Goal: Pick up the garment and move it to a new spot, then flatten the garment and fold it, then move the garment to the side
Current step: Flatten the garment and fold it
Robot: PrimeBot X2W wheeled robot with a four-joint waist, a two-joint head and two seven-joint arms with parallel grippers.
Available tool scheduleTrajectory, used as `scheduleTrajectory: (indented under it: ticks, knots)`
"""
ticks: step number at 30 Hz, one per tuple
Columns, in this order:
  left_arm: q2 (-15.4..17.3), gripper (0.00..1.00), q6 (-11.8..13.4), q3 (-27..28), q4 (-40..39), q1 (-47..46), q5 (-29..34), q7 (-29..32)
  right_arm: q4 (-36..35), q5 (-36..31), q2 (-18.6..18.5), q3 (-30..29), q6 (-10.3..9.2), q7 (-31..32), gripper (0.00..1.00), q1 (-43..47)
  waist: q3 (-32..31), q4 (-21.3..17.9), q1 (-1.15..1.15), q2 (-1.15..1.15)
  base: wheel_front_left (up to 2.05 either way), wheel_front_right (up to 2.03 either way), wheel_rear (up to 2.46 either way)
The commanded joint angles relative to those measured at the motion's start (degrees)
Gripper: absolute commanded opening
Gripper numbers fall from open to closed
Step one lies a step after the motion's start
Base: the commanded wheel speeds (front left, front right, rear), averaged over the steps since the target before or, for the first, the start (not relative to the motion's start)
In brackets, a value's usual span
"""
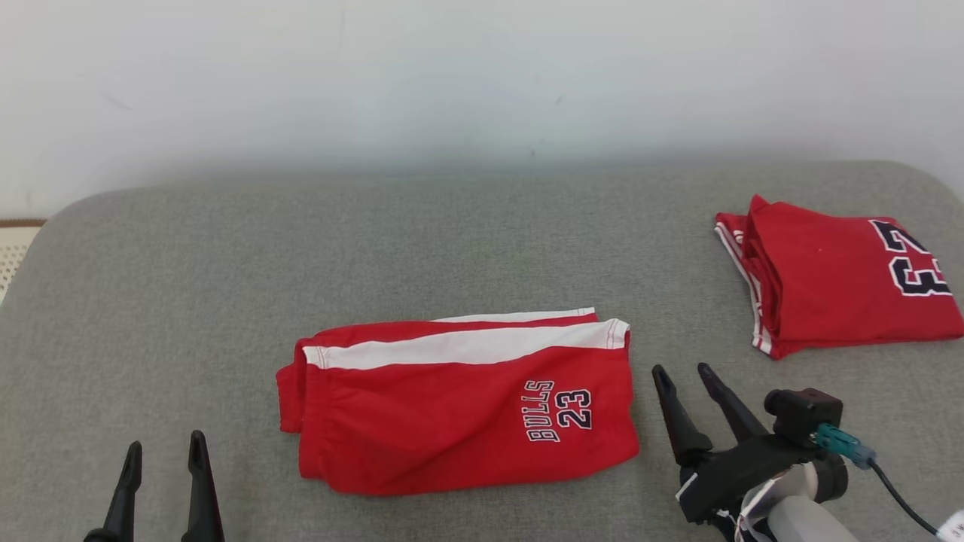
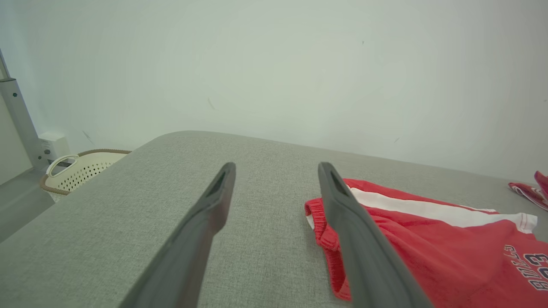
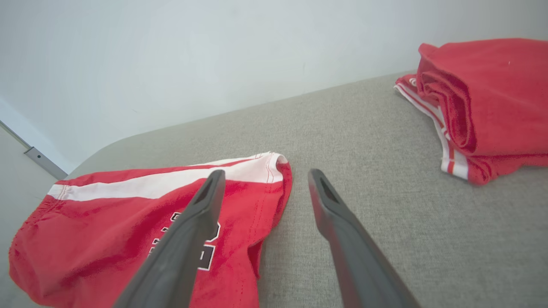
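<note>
Right pincer gapes wide and holds nothing, just beside the right hem of the shorts. Left pincer is likewise spread and empty, near the waistband end. The shorts lie folded flat mid-bench. A folded jersey sits well apart, far right.

— Jersey whole?
— No, the head view's right edge cuts its corner.
— Basket?
— Partly hidden behind the table's left edge.
— Print on the shorts?
— In the right wrist view, a finger covers it.
</note>
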Motion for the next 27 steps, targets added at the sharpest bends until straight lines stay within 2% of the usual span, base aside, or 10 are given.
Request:
scheduleTrajectory:
  ticks: [1,7,11,17,27]
  knots:
    - [0.0,1.0,0.0,0.1,-0.1,0.9,0.7,-0.2,-0.6,-0.8,-0.1,-0.4,-0.01,-0.1,1.0,1.0,-0.9,-0.8,0.0,0.0,0.0,0.0,0.0]
    - [0.2,1.0,0.1,-0.2,0.1,2.6,3.3,-0.2,-7.1,-7.0,1.0,-6.0,-0.02,-0.1,1.0,6.0,-2.3,-2.3,0.0,0.0,0.0,0.0,0.0]
    - [0.5,1.0,-1.0,-0.8,0.5,3.3,4.5,-0.2,-9.7,-11.8,1.9,-9.2,-0.02,-0.1,1.0,9.3,-3.1,-2.8,0.0,0.0,0.0,0.0,0.0]
    - [1.5,1.0,-2.7,-1.3,1.0,4.6,5.4,-0.2,-12.2,-15.2,3.9,-13.0,-0.02,-0.1,1.0,13.1,-4.2,-3.2,0.0,0.0,0.0,0.0,0.0]
    - [2.0,1.0,-1.9,-1.4,0.5,6.0,7.0,-0.2,-14.4,-18.6,6.1,-16.5,-0.02,-0.1,1.0,16.7,-5.2,-2.7,0.0,0.0,0.0,0.0,0.0]
